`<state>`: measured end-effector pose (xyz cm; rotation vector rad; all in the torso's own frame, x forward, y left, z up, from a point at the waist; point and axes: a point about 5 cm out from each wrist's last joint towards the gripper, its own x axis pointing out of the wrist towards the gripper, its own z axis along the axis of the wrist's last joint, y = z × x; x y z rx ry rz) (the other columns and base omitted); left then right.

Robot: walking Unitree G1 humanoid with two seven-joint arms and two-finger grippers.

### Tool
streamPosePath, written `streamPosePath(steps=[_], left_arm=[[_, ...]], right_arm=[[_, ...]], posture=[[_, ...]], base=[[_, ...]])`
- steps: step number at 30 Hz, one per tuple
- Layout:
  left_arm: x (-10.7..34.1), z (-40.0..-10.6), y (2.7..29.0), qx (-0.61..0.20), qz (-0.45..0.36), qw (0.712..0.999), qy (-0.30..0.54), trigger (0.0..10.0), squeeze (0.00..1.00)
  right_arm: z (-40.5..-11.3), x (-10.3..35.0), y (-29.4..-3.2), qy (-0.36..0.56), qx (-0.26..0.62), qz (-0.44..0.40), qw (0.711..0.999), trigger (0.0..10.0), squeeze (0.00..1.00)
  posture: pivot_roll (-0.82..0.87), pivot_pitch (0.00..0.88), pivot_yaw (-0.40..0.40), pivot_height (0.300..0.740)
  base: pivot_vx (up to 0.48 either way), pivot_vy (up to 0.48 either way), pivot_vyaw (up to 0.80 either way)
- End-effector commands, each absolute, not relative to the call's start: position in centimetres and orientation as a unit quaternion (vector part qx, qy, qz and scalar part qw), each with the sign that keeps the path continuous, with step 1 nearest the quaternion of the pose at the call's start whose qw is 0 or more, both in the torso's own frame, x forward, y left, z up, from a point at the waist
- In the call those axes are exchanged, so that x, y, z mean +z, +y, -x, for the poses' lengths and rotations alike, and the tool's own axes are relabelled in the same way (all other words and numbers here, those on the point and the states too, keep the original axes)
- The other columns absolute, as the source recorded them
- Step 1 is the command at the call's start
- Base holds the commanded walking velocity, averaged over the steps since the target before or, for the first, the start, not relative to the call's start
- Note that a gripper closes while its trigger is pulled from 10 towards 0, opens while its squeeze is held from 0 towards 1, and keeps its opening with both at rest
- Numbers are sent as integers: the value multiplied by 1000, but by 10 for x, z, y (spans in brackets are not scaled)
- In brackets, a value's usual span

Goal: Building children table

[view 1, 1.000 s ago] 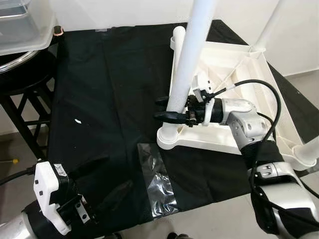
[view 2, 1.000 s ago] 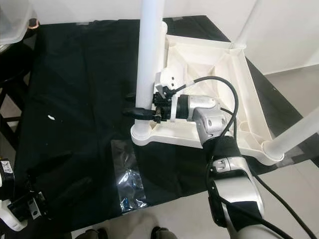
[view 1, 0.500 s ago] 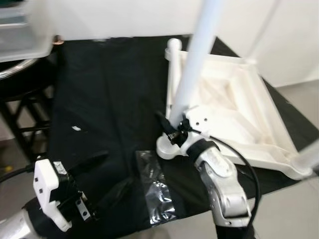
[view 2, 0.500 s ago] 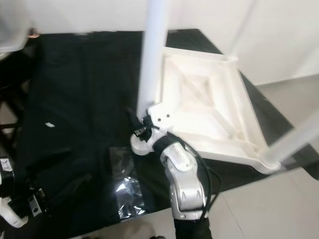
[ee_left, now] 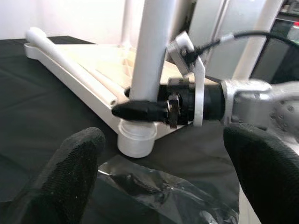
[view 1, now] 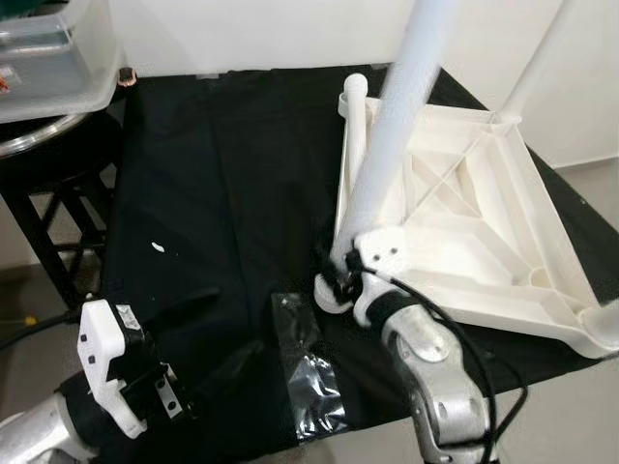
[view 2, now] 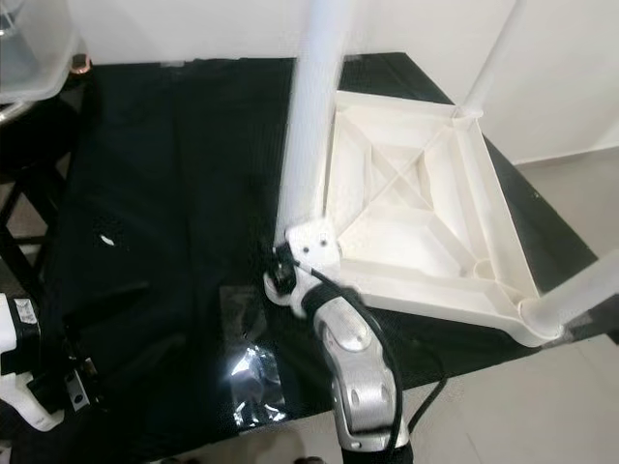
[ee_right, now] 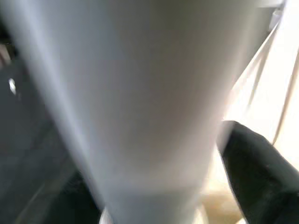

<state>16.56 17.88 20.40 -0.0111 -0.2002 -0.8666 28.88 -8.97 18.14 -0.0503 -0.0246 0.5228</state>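
Nearest the camera, low on the robot's left, the left gripper (view 1: 208, 372) hovers over the black cloth (view 1: 213, 193) of the desk with its jaws spread and nothing between them (the wrist view looks out through the gap). Just past its fingertips lies a clear plastic bag (view 1: 309, 372), flat on the cloth. Beyond that, the right gripper (ee_left: 140, 108) has its jaws open around the base of the white table leg (view 1: 392, 145), one finger on either side of the tube, right above the corner socket (ee_left: 136, 137). The leg's long axis runs up and away from the jaws, crossing them nearly at right angles and leaning a little. The upturned tabletop (view 1: 464, 232) spreads beyond the right jaws. The right arm is clearly the nearer one to the leg, so seating it probably falls to that arm. No brand, label or writing can be read on any part.
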Motion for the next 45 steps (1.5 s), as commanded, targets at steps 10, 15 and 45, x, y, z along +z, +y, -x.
streamPosePath(steps=[10,15,45], left_arm=[[202,-160,178,-421,5,903,-87,10000,0],[203,-157,178,-419,5,904,-83,10000,0],[202,-155,177,-416,6,906,-80,10000,0]], right_arm=[[-315,215,-104,-53,442,58,894,10000,0],[-338,226,-116,-54,471,85,876,10000,0],[-337,205,-125,-57,445,23,893,0,0]], posture=[[109,210,-85,740],[117,222,-84,740],[120,217,-92,740]], base=[[0,0,0],[0,0,0],[0,0,0]])
